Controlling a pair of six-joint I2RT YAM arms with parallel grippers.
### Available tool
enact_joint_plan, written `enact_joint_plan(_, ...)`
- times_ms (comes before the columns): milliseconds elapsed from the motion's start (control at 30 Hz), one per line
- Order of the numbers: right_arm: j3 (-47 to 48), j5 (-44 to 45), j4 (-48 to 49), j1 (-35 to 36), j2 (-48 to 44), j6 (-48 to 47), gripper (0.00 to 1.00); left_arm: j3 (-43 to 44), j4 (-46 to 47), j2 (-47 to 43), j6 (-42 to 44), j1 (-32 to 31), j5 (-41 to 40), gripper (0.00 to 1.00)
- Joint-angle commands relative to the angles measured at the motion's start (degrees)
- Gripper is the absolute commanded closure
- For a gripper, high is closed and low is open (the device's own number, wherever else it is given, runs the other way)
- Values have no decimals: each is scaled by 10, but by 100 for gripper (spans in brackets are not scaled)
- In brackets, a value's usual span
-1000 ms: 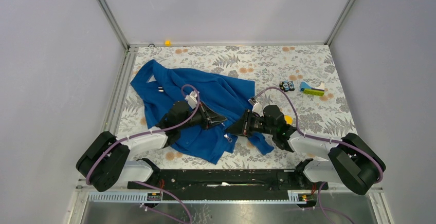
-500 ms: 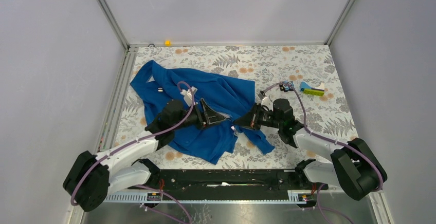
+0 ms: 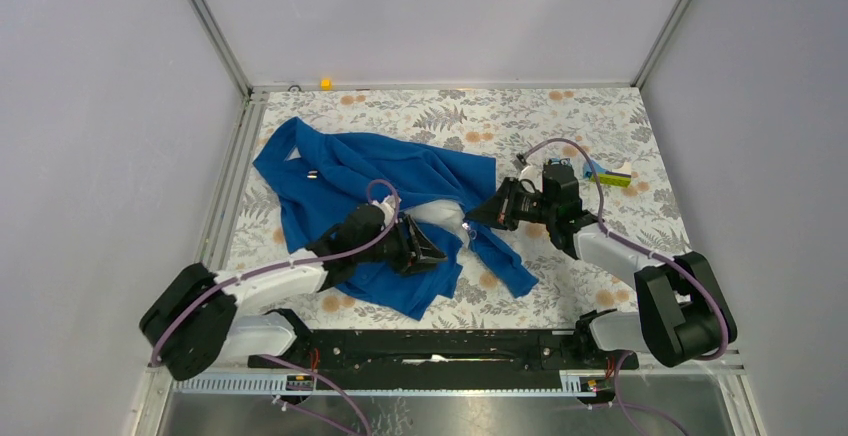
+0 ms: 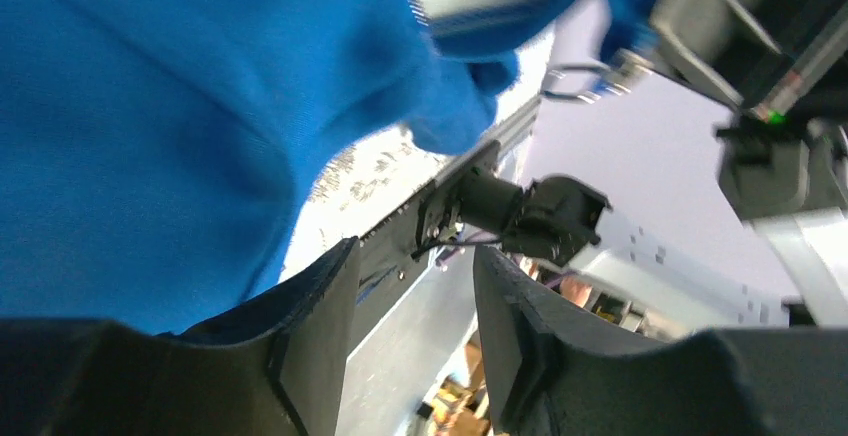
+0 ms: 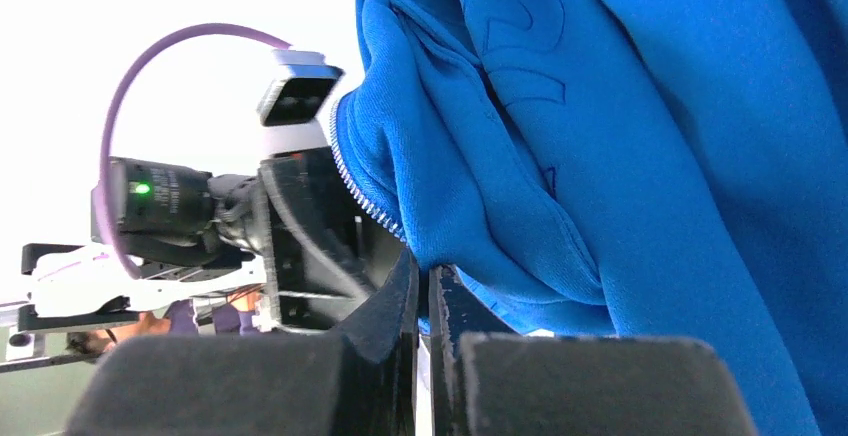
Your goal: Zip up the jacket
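My right jaws are pressed together on a fold of the jacket (image 5: 650, 156). The blue cloth runs down into the thin slit between my two dark fingers (image 5: 385, 311). A line of white zipper teeth (image 5: 362, 196) curves along the cloth's edge just above the pinch. From above, this pinched edge is on the jacket's right side and raised off the surface (image 3: 560, 126). The white lining (image 3: 440, 214) is turned out just left of it.

My left jaws stand apart, partly open, with nothing between them; only background shows through the gap. Blue cloth fills the view above and just beside one finger (image 4: 320, 306), and I cannot tell whether it touches. From above, these jaws sit over the jacket's near front, pointing right and slightly toward the near edge, close to my right jaws.

The jacket lies crumpled across the left half of the floral surface, one sleeve reaching toward the far left corner. A small yellow-and-blue object (image 3: 610, 174) lies well clear of it, at the far right.
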Motion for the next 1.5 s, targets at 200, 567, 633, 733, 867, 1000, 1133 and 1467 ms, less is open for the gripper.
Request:
enact_joint_plan(200,39,-21,-39,-32,3,-80,100,55,33,107,-222,-14,-74,48)
enact_joint_plan(567,32,2,-68,-43,-26,-118,100,169,-204,167,-328,-46,-165,47)
enact_joint_plan(633,31,1,-68,-44,-29,-118,100,173,-210,178,-339,-47,-177,47)
enact_joint_plan(733,30,1,-68,-45,-32,-118,100,189,-226,191,-349,-49,-194,50)
enact_joint_plan(867,26,0,-68,-46,-35,-119,100,198,-206,224,-357,-50,-192,50)
enact_joint_plan(1000,22,0,-67,-47,-38,-119,100,204,-182,252,-359,-55,-182,52)
enact_joint_plan(1133,18,0,-67,-47,-41,-120,100,204,-165,266,-362,-60,-183,53)
enact_joint_plan(1467,13,-4,-66,-47,-45,-116,100,201,-136,287,-352,-67,-209,48)
